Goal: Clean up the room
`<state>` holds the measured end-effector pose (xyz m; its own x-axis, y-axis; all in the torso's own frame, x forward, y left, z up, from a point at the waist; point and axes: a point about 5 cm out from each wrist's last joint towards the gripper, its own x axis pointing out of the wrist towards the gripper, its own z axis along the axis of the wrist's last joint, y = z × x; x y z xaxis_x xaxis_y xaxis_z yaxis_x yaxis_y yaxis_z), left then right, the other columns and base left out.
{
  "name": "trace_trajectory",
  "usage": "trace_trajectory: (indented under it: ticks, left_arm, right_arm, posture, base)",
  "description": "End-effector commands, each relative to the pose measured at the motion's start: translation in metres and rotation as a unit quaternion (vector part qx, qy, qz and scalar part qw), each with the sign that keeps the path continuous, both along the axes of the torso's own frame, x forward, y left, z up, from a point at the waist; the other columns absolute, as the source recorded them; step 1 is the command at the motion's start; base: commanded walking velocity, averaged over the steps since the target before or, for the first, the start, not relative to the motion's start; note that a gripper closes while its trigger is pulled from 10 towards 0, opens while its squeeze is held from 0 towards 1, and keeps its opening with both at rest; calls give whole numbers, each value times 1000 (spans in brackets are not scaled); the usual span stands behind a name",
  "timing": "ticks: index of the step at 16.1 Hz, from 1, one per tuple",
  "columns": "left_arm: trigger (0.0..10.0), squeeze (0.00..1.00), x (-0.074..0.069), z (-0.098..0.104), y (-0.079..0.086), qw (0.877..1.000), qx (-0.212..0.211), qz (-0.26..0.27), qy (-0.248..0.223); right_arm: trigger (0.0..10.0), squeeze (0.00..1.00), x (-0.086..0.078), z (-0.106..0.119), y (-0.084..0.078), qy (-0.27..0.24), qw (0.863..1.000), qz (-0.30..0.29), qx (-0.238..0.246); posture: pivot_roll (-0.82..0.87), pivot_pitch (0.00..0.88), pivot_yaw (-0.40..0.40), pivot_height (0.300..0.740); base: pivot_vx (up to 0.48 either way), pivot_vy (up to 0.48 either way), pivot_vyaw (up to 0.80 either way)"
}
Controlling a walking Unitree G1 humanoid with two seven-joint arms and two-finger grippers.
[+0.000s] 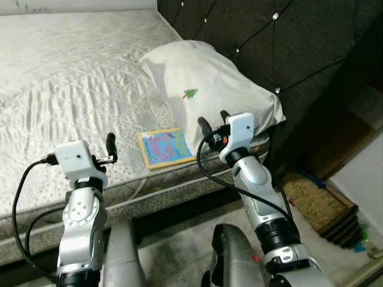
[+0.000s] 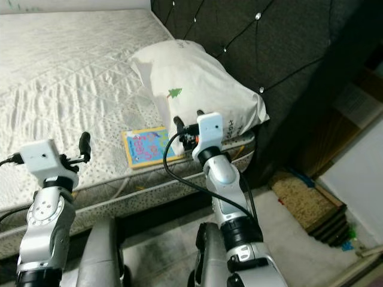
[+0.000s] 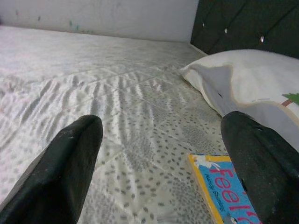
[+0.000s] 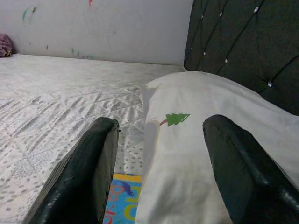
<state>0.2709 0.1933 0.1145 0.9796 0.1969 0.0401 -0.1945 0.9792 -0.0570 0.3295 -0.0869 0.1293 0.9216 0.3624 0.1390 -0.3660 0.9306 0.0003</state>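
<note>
Book (image 1: 164, 147) flat on bed (image 1: 66, 78) between open left pincer (image 1: 111, 149) and open right pincer (image 1: 213, 124), pillow (image 1: 209, 89) just beyond the latter

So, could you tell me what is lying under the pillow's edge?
The book's corner by the pillow seems tucked beneath it, on the mattress. Whatever else lies under the pillow is covered.

On the mattress (image 1: 72, 78) lie one white pillow (image 1: 209, 89) and one book (image 1: 163, 147), the book just beside the pillow; two grippers, left (image 1: 111, 148) and right (image 1: 214, 125), near the mattress edge
</note>
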Motion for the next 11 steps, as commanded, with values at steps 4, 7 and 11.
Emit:
trace_trajectory:
  ticks: [4,7,11]
  left_arm:
    - [10000,0,7,3,-7,1000,16,-23,-6]
    - [10000,0,8,-2,-10,999,12,-32,-1]
    - [10000,0,9,1,-17,999,21,-34,-5]
  right_arm:
    - [10000,0,3,0,-10,-7,1000,-17,-5]
    - [10000,0,4,0,-15,-11,1000,-27,-7]
    - [10000,0,5,1,-14,-13,1000,-20,-12]
  posture:
    - [25,0,-46,672]
    - [6,0,-46,711]
    - [14,0,-64,740]
  base:
    - [0,0,0]
    - [0,0,0]
    - [0,0,0]
